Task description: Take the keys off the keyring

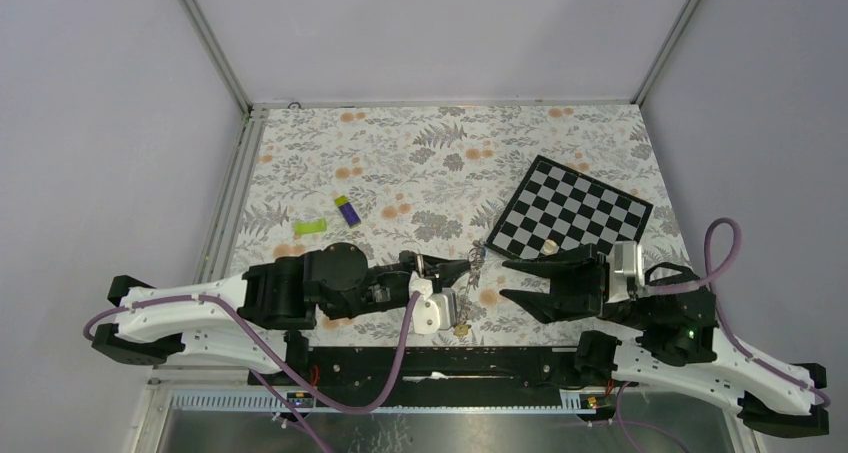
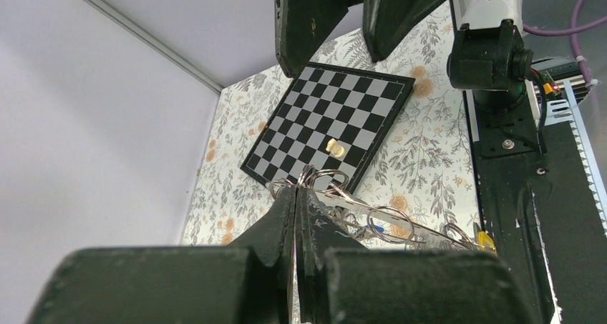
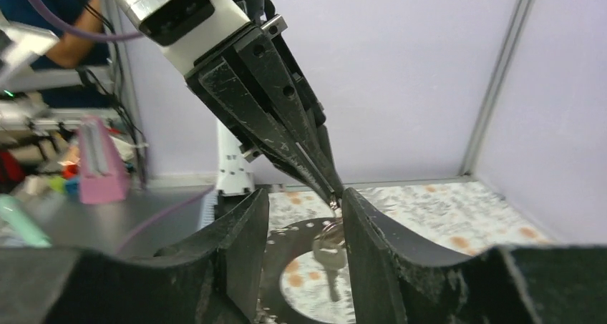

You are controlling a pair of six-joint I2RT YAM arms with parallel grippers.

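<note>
My left gripper point(image 1: 478, 261) is shut on the rim of the keyring point(image 2: 427, 232), a flat grey band with holes that hangs above the table. Small split rings point(image 2: 392, 222) thread through it, and a yellow tag point(image 2: 487, 239) shows at its far end. In the right wrist view the left gripper point(image 3: 326, 184) comes down from above onto the keyring point(image 3: 300, 229). A silver key point(image 3: 327, 259) dangles from it. My right gripper point(image 3: 304, 195) is open, with the key just beyond its fingertips, close to the right-hand one. From above, the right gripper point(image 1: 505, 279) faces the left one.
A black-and-white chessboard point(image 1: 570, 213) lies at the back right with a small gold piece point(image 1: 550, 245) near its front corner. A purple block point(image 1: 348, 211) and a green piece point(image 1: 309, 227) rest on the floral cloth to the left. Metal rails border the table.
</note>
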